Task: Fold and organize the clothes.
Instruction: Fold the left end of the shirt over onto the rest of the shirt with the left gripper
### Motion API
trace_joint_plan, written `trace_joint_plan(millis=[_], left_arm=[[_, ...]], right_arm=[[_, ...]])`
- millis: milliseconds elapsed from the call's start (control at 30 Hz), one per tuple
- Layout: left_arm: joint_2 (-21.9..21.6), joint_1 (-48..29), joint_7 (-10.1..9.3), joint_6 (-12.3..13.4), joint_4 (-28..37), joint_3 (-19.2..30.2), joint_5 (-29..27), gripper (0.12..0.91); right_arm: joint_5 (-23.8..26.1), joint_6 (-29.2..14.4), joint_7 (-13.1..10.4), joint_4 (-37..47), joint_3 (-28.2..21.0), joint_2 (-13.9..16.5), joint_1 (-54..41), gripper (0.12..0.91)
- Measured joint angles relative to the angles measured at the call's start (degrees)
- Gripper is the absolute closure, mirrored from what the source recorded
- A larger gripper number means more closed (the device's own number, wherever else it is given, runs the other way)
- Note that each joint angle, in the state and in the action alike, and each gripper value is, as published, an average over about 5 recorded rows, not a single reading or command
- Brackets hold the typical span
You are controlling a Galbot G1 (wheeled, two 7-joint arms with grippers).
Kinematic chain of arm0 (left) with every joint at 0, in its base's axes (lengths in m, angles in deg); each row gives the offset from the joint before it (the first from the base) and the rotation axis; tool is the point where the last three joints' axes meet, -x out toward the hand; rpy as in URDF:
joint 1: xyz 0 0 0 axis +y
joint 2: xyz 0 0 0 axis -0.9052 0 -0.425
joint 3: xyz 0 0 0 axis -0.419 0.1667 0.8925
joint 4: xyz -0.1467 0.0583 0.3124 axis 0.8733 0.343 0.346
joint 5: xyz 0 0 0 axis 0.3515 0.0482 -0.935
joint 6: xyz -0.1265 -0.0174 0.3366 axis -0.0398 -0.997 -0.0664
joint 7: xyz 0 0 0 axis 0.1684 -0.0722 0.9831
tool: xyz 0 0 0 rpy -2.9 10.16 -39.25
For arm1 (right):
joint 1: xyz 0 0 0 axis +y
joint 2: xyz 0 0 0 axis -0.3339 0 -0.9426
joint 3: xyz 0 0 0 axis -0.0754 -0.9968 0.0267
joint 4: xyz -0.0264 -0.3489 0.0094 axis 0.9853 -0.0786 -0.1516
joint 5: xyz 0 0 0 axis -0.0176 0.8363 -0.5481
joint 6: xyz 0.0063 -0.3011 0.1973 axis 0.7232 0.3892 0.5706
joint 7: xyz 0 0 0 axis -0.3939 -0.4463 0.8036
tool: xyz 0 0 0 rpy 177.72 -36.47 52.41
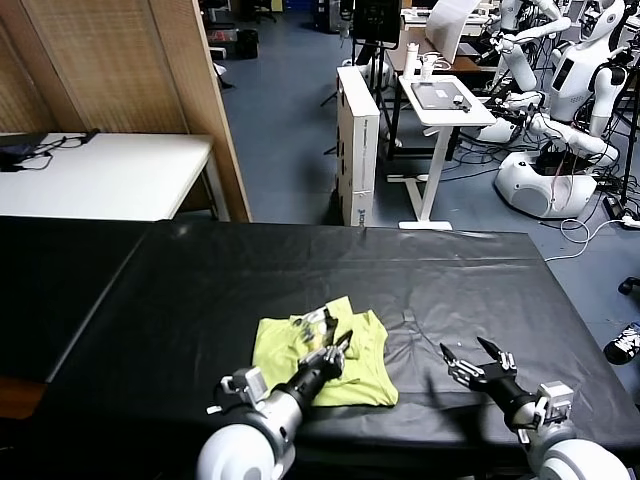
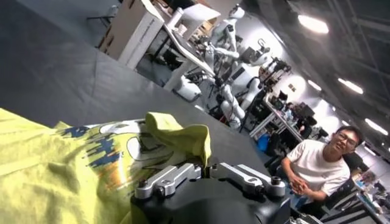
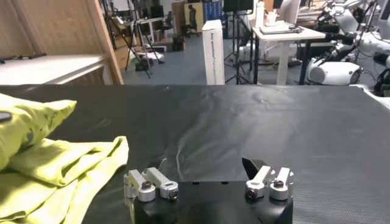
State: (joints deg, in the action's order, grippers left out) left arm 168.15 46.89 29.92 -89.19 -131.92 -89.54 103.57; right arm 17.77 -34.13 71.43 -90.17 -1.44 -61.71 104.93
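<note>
The lime yellow-green T-shirt (image 1: pixel 335 360) lies crumpled and partly folded on the black table (image 1: pixel 200 290), near the front middle. Its white-grey print shows in the left wrist view (image 2: pixel 116 146). My left gripper (image 1: pixel 335 350) is over the shirt, shut on a raised fold of its fabric (image 2: pixel 183 137). My right gripper (image 1: pixel 478 358) is open and empty, low over bare table to the right of the shirt. The shirt's edge also shows in the right wrist view (image 3: pixel 55 164), off to one side of the open fingers.
A white table (image 1: pixel 100 175) and a wooden partition (image 1: pixel 190 90) stand at the back left. A tall white box (image 1: pixel 358 140), a small desk (image 1: pixel 440 100) and other robots (image 1: pixel 560 110) are beyond the table's far edge. A seated person (image 2: pixel 317 167) shows in the left wrist view.
</note>
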Motion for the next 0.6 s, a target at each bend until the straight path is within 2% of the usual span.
trace_joint_plan(millis=[67,300,400,500,600], left_arm=[[0.7,0.0,0.12,0.2,0.9,0.0,-0.8,0.766],[3.4,0.5,0.26,0.3,1.9,0.5,-1.7,0.330],[4.1,0.9,0.19,0.2,1.4,0.4,-1.6,0.183],[4.2,1.5,0.28,0.4,0.3,-0.3,-2.2,0.131],[4.0,2.0,0.49,1.0,-1.6,-1.8,-3.0,0.124]], right_arm=[[0.0,0.1,0.1,-0.4,-0.1,0.2,0.1,0.118],[0.8,0.4,1.7,-1.0,-1.5,2.0,-0.3,0.118],[1.1,0.4,2.3,-0.8,-2.7,3.2,-1.0,0.118],[1.2,0.4,2.6,-0.9,-4.2,4.5,-1.8,0.118],[1.4,0.6,3.0,-1.5,-6.0,5.7,-2.6,0.118]])
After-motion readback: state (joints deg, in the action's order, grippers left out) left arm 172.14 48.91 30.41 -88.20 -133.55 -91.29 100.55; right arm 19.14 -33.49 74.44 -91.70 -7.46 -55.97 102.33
